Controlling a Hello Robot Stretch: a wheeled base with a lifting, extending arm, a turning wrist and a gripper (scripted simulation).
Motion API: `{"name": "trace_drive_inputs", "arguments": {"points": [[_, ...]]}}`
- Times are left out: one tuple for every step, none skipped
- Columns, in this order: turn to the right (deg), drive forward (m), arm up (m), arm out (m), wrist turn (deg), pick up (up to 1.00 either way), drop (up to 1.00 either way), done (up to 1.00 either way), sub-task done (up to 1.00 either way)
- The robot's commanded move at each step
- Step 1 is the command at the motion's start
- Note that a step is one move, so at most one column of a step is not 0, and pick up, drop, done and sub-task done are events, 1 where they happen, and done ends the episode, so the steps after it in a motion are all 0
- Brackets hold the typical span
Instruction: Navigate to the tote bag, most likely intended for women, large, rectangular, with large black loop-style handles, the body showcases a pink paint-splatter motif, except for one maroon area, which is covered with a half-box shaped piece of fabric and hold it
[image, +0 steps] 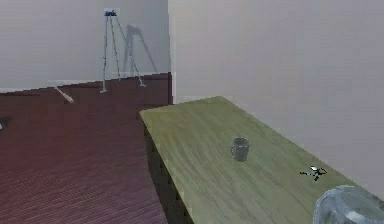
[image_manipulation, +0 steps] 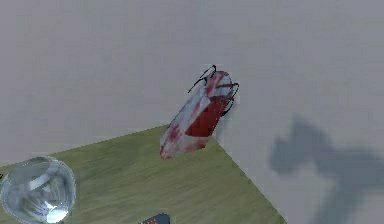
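Two views from my robot, which stands beside a long green-brown table (image: 200, 165) set against a pale wall.

Nearest me, at the arm side view's near left, a round clear glass bowl (image_manipulation: 38, 188) sits on the table. I see nothing in it, though the glare leaves me unsure. At the near edge to its right lies a small red and blue thing (image_manipulation: 155, 218), too small to name.

In the forward view, a small dark thing (image: 314, 173) lies farther along the table. Beyond it a little grey cup (image: 240, 148) stands upright. I cannot tell what it contains.

Farther out in the arm side view, the tote bag (image_manipulation: 203, 115) is at the table's far right corner. It is tilted, with its lower end at the table edge and its top leaning right toward the wall. It is pale pink with splatter and a deep red panel, and black loop handles (image_manipulation: 222, 85) show at its upper end. I cannot tell whether it rests on the table or only against the wall, nor what is inside.

I judge it to be soft cloth: light, floppy, likely to sag, and neither fragile nor slippery. The handles or the top rim look like the best hold, since the body would bunch.

I cannot tell the state of my hand.

Farthest off in the forward view, a tripod (image: 118, 50) stands by the far wall across a dark red floor (image: 70, 160).
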Motion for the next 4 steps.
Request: {"name": "trace_drive_inputs", "arguments": {"points": [[0.0, 0.0, 0.5, 0.0, 0.0, 0.0, 0.0, 0.0, 0.0], [0.0, 0.0, 0.38, 0.0, 0.0, 0.0, 0.0, 0.0, 0.0], [0.0, 0.0, 0.0, 0.34, 0.0, 0.0, 0.0, 0.0, 0.0], [0.0, 0.0, 0.0, 0.0, 45.0, 0.0, 0.0, 0.0, 0.0]]}}
